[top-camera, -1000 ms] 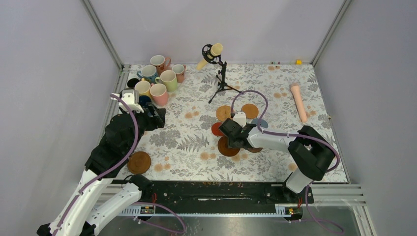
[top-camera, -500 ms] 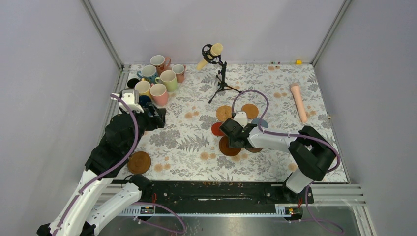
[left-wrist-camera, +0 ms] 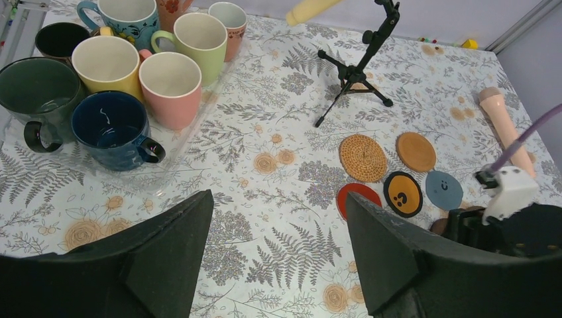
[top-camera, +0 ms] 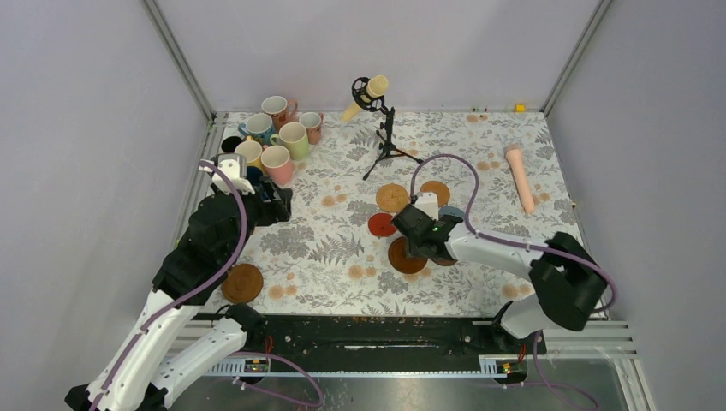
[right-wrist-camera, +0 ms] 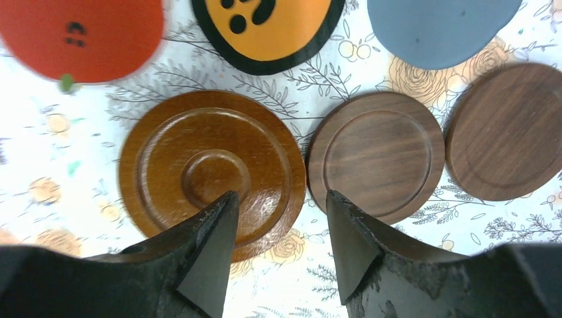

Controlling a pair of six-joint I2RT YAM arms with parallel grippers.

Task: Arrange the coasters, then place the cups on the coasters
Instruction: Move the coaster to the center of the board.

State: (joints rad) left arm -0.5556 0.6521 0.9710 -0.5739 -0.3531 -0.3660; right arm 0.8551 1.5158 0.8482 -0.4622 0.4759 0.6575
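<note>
In the middle of the table (top-camera: 330,248), the right gripper (right-wrist-camera: 278,199) hangs with its jaws apart and empty over a glossy brown coaster (right-wrist-camera: 199,159). A darker wooden coaster (right-wrist-camera: 376,156) lies just beside it, with a red coaster (right-wrist-camera: 79,33), an orange coaster (right-wrist-camera: 268,30) and a grey-blue coaster (right-wrist-camera: 444,26) just beyond. At the far left corner the cups (left-wrist-camera: 171,76) stand bunched together, none on a coaster, and the left gripper (left-wrist-camera: 278,199) is spread wide near them, holding nothing.
</note>
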